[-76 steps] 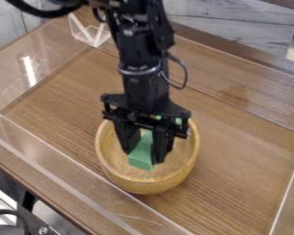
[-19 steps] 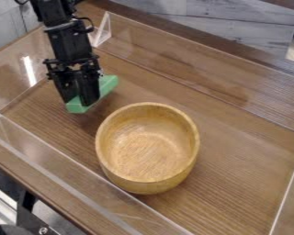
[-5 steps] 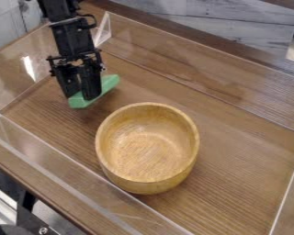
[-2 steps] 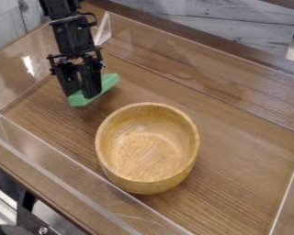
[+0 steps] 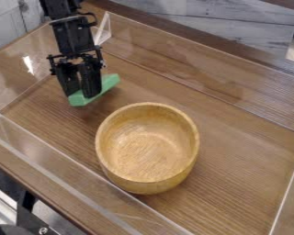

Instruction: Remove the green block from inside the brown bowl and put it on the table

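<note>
The green block is at the left of the table, its lower end touching or nearly touching the wood. My black gripper points steeply down and is shut on the green block, its fingers covering most of the block's left side. The brown bowl stands empty at the front middle, to the right of and below the gripper, apart from the block.
Clear acrylic walls run along the table's edges, close to the gripper on the left and back. A clear angled piece stands behind the arm.
Nothing has visibly moved over the last second. Long before that, the gripper held the block inside the bowl; the block now sits at the left of the table, outside the bowl.
</note>
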Available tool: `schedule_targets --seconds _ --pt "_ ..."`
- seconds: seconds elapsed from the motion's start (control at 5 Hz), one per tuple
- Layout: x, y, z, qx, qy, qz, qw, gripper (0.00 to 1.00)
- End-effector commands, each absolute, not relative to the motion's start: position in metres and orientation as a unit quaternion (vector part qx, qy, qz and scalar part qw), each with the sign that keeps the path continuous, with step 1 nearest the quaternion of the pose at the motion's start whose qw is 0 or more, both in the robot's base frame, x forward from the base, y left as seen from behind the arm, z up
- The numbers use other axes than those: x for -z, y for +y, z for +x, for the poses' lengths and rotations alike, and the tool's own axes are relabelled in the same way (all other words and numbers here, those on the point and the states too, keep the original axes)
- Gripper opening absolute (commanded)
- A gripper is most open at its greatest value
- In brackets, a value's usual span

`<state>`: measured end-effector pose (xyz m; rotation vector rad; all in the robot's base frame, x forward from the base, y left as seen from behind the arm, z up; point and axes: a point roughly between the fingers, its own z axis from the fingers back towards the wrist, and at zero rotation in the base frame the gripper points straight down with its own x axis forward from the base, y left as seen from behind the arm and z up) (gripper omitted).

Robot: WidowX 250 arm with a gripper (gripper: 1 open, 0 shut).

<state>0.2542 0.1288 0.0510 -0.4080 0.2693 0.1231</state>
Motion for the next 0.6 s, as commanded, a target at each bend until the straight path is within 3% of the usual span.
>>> schedule_targets --seconds 0.0,0.4 --pt "-0.0647 0.1358 0.262 -0.059 0.114 -0.189 0.974 0.0" --pt "-0.0659 0.1365 0.2624 -0.062 0.12 -0.192 0.972 0.0"
